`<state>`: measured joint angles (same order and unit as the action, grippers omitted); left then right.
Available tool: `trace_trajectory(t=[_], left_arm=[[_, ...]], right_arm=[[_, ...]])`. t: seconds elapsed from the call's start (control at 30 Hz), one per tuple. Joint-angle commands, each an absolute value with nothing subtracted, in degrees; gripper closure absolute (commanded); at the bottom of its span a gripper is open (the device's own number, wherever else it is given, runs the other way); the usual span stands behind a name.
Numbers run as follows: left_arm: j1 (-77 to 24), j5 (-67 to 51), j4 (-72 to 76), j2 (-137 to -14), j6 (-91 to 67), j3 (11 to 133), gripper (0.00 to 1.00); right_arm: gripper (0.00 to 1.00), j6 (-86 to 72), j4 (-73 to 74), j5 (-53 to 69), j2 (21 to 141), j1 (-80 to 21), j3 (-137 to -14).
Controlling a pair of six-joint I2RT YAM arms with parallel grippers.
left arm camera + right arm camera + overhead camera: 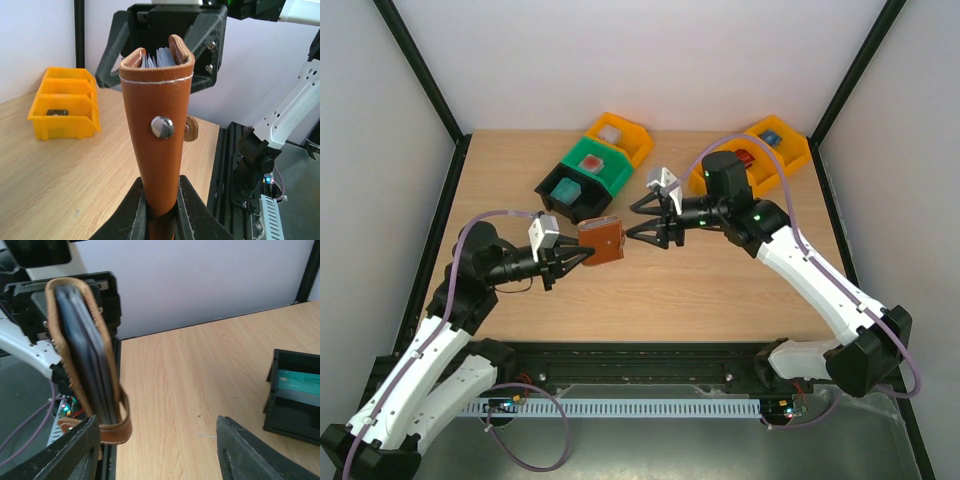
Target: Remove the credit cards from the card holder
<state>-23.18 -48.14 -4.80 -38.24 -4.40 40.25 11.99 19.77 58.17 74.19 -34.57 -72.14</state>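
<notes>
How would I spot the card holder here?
Find the wooden table, then the black bin near its middle. Just beside it the card holder is pinched in the left gripper: soft brown leather with a silver snap, where the bin is hard plastic.

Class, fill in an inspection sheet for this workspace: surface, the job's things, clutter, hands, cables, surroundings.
Surface: light wooden table.
Job's things: brown card holder held off the table, open end toward the right arm; pale edges show inside, cards or lining cannot be told.
Clutter: yellow bin, green bin and black bin at the far side; second yellow bin far right; small items inside them.
Hands: left hand shut on the card holder; right hand open, facing it, apart from it.
Cables: purple cable along each arm.
Surroundings: white walls, black frame posts.
</notes>
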Motion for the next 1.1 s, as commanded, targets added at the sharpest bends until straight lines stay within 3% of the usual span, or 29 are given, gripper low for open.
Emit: trace_trajectory(t=[0.0,0.17,0.6,0.83,1.07], left_arm=[[-23.1,-50.7,0.0,-37.7,-3.9,40.5,0.98],[-23.8,-51.1,0.0,-37.7,-3.1,40.2,0.98],[-24.2,-51.5,0.5,-37.4,-3.4,40.0,0.98],[-24.3,-51.5,0.6,-36.9,-3.2,39.5,0.98],[-24.4,-51.1,0.5,-37.0,-3.1,39.7,0.98]], right_arm=[[0.38,15.4,21.0,63.0,71.1,-34.6,-70.7],[0.46,8.2,13.5,64.0,71.8,-34.9,-70.0],[0.47,8.0,12.4,62.0,72.0,-38.7,-70.0],[0.45,8.6,12.8,61.8,72.5,-39.8,-70.5],[0.34,13.1,17.4,68.4,73.6,-40.5,-72.4]])
